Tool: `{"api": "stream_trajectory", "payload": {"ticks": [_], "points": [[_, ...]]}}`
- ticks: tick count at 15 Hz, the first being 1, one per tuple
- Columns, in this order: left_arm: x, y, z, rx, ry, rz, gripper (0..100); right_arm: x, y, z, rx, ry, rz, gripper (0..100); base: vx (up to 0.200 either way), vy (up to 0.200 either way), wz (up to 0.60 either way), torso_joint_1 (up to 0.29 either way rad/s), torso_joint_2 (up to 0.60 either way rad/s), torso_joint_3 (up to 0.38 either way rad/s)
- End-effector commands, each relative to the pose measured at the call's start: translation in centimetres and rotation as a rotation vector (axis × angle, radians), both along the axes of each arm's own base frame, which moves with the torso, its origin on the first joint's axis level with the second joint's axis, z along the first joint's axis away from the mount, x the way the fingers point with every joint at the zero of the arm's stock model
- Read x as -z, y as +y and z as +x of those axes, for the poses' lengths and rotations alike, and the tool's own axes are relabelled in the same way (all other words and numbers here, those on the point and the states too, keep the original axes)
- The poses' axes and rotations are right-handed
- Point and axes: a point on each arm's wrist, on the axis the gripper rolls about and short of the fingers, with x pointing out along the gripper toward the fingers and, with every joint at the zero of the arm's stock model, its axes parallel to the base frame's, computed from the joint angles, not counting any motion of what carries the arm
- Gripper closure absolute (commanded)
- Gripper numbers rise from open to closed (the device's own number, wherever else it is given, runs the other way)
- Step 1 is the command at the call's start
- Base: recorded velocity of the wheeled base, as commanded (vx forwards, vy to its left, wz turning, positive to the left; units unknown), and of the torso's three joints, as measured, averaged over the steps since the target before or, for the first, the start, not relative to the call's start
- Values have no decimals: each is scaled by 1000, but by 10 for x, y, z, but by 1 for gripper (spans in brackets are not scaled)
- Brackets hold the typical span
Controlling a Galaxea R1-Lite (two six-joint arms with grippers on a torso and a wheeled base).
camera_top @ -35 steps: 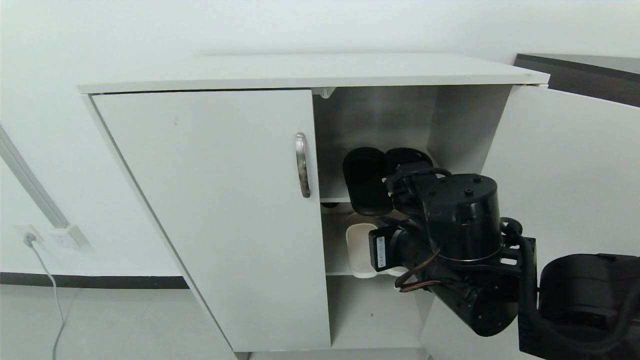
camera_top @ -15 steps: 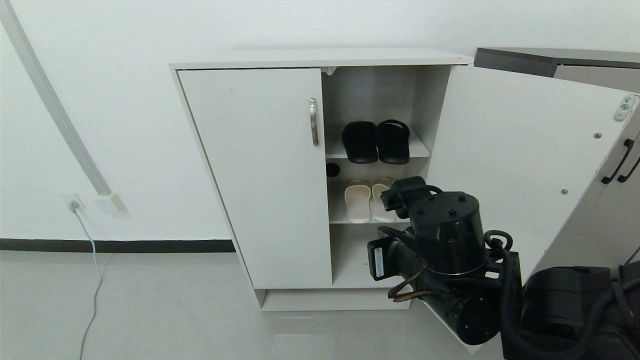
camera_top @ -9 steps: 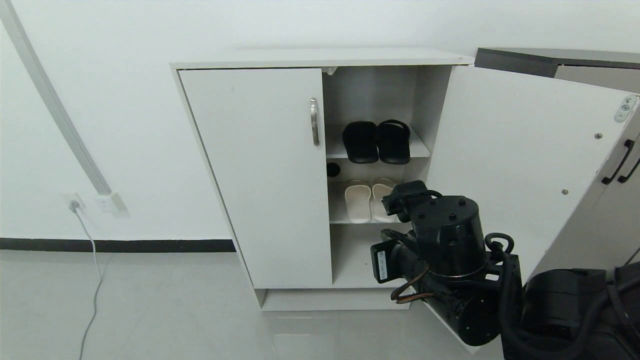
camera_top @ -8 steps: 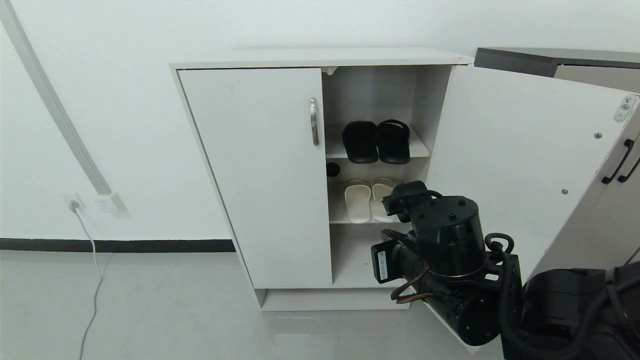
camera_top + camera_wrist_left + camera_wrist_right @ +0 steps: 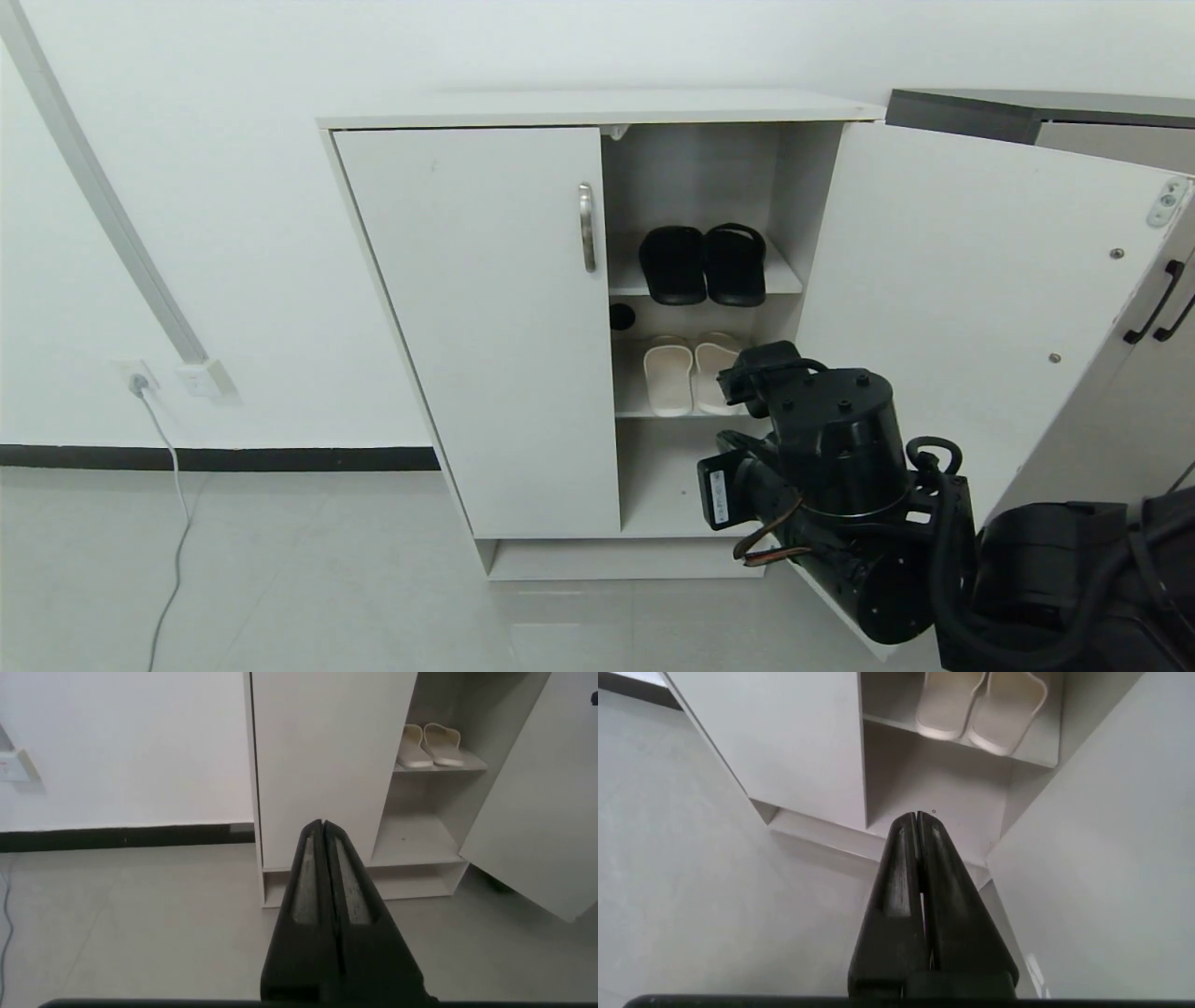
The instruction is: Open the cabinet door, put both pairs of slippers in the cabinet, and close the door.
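Note:
The white cabinet (image 5: 597, 108) stands against the wall with its left door (image 5: 476, 327) closed and its right door (image 5: 971, 280) swung wide open. A black pair of slippers (image 5: 702, 264) lies on the upper shelf, and a cream pair of slippers (image 5: 683, 373) on the middle shelf, also seen as cream slippers (image 5: 430, 745) and cream slippers (image 5: 976, 700). My right arm (image 5: 831, 439) hangs low in front of the open side. My right gripper (image 5: 918, 821) is shut and holds nothing, pointing at the bottom compartment. My left gripper (image 5: 321, 827) is shut, holds nothing and stays back over the floor, facing the closed door.
The open door (image 5: 1102, 859) stands close beside my right arm. A grey cabinet with black handles (image 5: 1158, 299) sits behind that door. A wall socket with a hanging cable (image 5: 140, 383) is at the far left. Bare tiled floor (image 5: 280, 579) lies before the cabinet.
The camera pulled back from the cabinet early on, so the whole cabinet now shows. In the last second my right arm drifted slightly right and down. The slippers and doors kept still.

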Motion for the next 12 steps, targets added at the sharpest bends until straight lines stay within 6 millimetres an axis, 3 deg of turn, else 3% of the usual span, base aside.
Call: {"api": "stream_trajectory", "payload": {"ticks": [1,5,8,12], "points": [[0,0,0,-1,1,0,100,4,0,3,8,7,-10,100,0,0,0,0,0,0],[0,0,0,0,3,0,100,4,0,3,7,8,-14,100,0,0,0,2,-68,-65],[0,0,0,0,3,0,100,4,0,3,6,7,-18,100,0,0,0,15,-225,-351],[0,0,0,0,1,0,100,7,1,4,6,12,-24,100,0,0,0,44,-520,-366]]}}
